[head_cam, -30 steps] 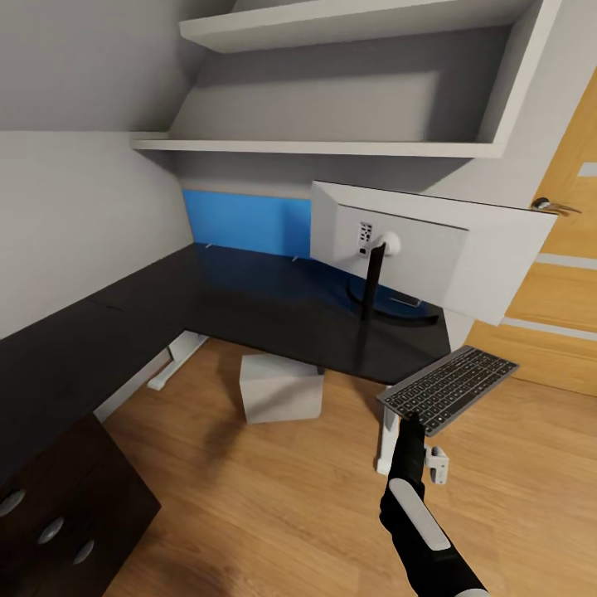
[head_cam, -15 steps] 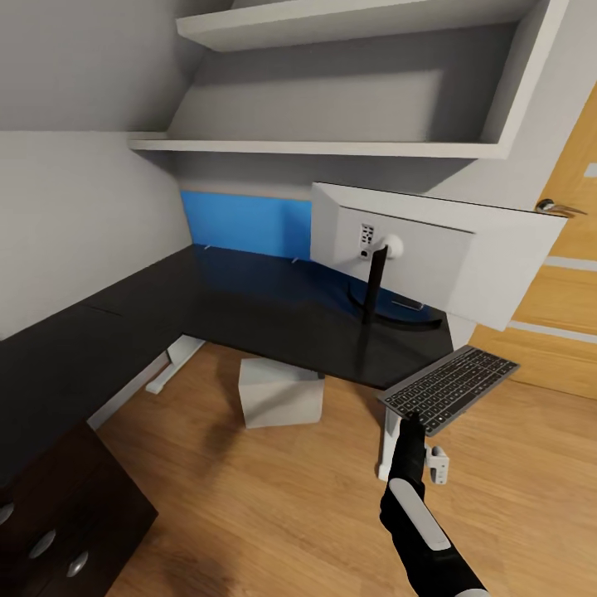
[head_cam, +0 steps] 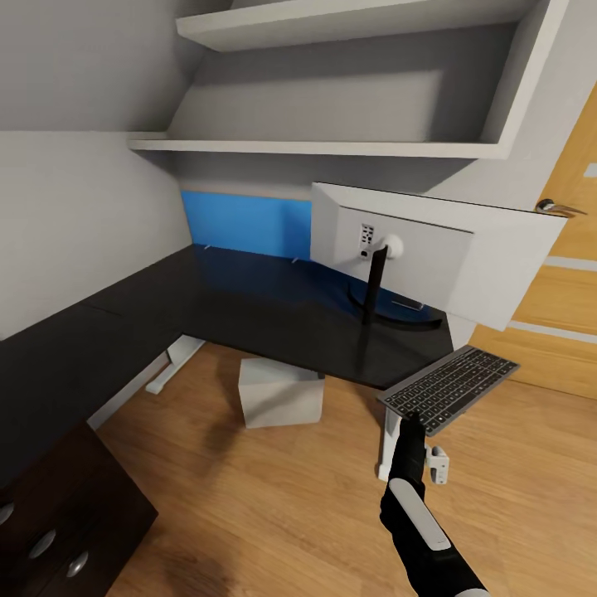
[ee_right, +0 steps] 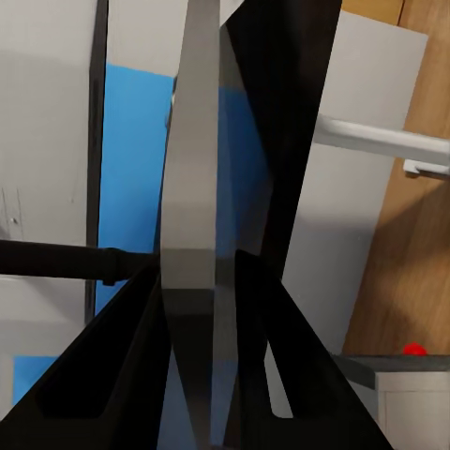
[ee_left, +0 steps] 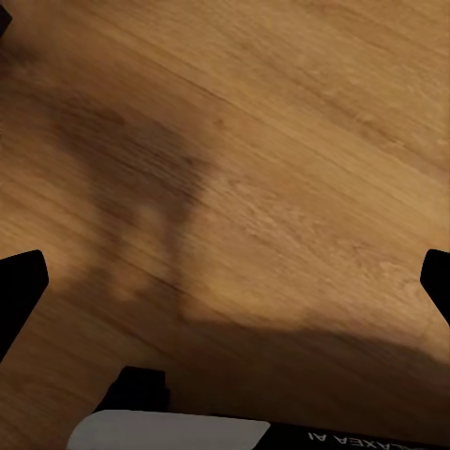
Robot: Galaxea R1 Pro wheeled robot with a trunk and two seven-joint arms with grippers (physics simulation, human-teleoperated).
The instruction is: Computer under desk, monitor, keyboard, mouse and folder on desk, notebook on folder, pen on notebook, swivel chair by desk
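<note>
1. Right now my right gripper (head_cam: 408, 424) is pinched on the near end of the keyboard (head_cam: 449, 388), its two fingers (ee_right: 131, 361) pressed against the thin grey slab from either side; I hold it off the floor, just past the near right corner of the desk (head_cam: 249, 307).
2. My left gripper (ee_left: 225, 281) hangs spread wide over bare wood floor (ee_left: 281, 141), holding nothing.
3. The monitor (head_cam: 431, 253) stands on the right end of the desk with its white back toward me, round base near the corner.
4. To do this well, I judge I should lift the keyboard above the tabletop edge, level it, then carry it far and left so it lands flat beside the monitor's base without knocking the stem.
5. A grey box (head_cam: 280, 390) sits under the desk; I cannot tell if it is the computer.
6. The monitor's screen faces away from me, and the drawer unit (head_cam: 58, 531) at near left is cut off.
</note>
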